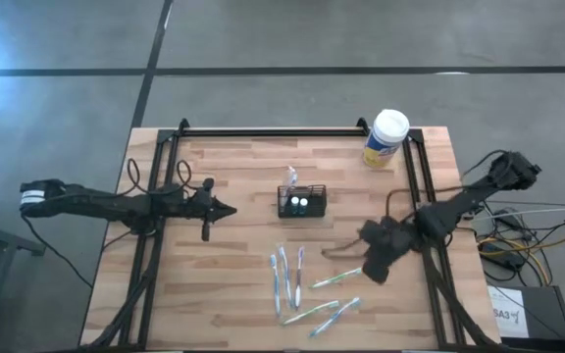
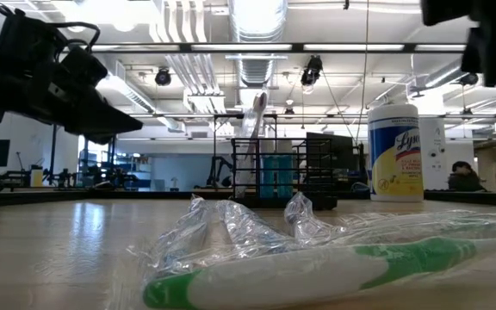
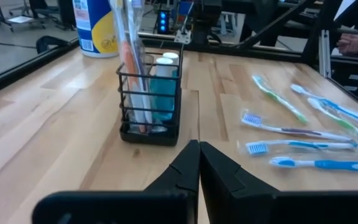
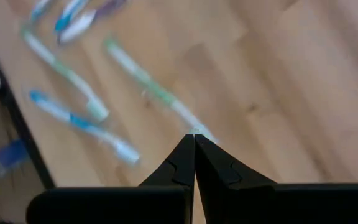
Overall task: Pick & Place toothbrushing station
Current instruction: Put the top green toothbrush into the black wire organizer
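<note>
The toothbrushing station, a small black wire holder (image 1: pixel 302 202), stands on its base at the middle of the wooden table. It holds plastic-wrapped toothbrushes and two teal bottles with white caps. It also shows in the left wrist view (image 3: pixel 150 93) and the low view (image 2: pixel 282 172). My left gripper (image 1: pixel 228 209) is shut and empty, raised above the table to the left of the holder, pointing at it (image 3: pixel 199 145). My right gripper (image 1: pixel 369 253) is shut and empty, raised over a green toothbrush (image 4: pixel 148 84) right of the middle.
Several plastic-wrapped toothbrushes (image 1: pixel 302 284) lie on the near middle of the table, one close to the low camera (image 2: pixel 317 271). A white-capped, yellow-labelled canister (image 1: pixel 386 137) stands at the far right. A black frame (image 1: pixel 273 130) runs along the far and side edges.
</note>
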You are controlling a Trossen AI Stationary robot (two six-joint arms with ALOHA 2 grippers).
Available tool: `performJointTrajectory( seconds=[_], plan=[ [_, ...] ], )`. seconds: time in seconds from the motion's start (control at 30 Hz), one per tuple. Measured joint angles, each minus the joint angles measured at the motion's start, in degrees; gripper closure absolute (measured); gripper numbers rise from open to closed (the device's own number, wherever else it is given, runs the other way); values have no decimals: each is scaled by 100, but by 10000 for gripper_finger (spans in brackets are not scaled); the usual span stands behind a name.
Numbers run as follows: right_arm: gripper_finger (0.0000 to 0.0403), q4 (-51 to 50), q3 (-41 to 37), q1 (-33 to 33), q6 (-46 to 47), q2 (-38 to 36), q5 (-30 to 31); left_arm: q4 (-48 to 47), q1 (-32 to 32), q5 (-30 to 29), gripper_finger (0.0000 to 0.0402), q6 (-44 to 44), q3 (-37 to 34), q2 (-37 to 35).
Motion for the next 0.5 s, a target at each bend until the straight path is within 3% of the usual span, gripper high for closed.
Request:
performJointTrajectory(
  seconds=[0.17,0.5],
  plan=[
    [394,515,-7,487,81,707,-196,-47,0,0,393,-2,0,0],
    [394,870,-13,498,-151,2074,-774,-45,-2,0,386,-39,0,0]
  ],
)
